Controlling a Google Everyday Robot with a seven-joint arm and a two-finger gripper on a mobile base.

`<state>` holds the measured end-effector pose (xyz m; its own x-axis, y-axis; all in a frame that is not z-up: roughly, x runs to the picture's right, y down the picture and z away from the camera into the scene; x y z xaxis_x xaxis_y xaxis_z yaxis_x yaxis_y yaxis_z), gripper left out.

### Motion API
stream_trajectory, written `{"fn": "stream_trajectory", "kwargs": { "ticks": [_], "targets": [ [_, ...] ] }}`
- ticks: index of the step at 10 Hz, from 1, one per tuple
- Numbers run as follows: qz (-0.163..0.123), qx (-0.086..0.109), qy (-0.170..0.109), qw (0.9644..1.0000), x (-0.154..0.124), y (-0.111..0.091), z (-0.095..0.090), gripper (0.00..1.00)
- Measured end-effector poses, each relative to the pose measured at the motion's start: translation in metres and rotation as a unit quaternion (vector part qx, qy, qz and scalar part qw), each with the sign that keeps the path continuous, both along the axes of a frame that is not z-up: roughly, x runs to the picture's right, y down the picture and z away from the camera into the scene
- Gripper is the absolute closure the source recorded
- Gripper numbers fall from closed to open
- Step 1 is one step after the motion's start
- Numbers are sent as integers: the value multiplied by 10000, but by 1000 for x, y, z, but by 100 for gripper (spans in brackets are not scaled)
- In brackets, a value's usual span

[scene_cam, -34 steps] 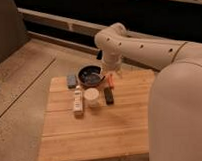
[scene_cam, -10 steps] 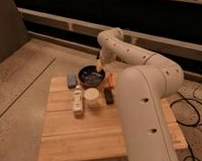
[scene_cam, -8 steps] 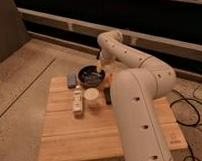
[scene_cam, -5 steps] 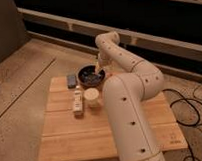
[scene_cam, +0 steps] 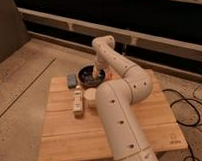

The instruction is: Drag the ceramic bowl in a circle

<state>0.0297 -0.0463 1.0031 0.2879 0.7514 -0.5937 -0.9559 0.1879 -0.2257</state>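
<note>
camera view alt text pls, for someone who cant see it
A white robot arm stretches over a wooden table, its pincer down at the dark ceramic bowl near the table's far edge. Near the bowl lie a small grey block, a pale bottle and a white cup partly hidden by the arm.

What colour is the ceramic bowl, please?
The ceramic bowl is glossy black, camera view; the gripper reaches into it.

Claw (scene_cam: 97, 73) in ceramic bowl (scene_cam: 86, 75), white cup (scene_cam: 91, 97) near, wooden table (scene_cam: 71, 132)
</note>
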Motion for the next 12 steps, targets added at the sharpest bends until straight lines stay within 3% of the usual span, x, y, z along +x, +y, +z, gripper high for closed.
{"fn": "stream_trajectory", "kwargs": {
  "ticks": [2, 8, 12],
  "targets": [
    [89, -120, 63, 9999, 4, 5, 3, 36],
    [-11, -257, 33, 9997, 11, 9, 4, 97],
    [-18, -366, 49, 9993, 15, 16, 4, 100]
  ]
}}
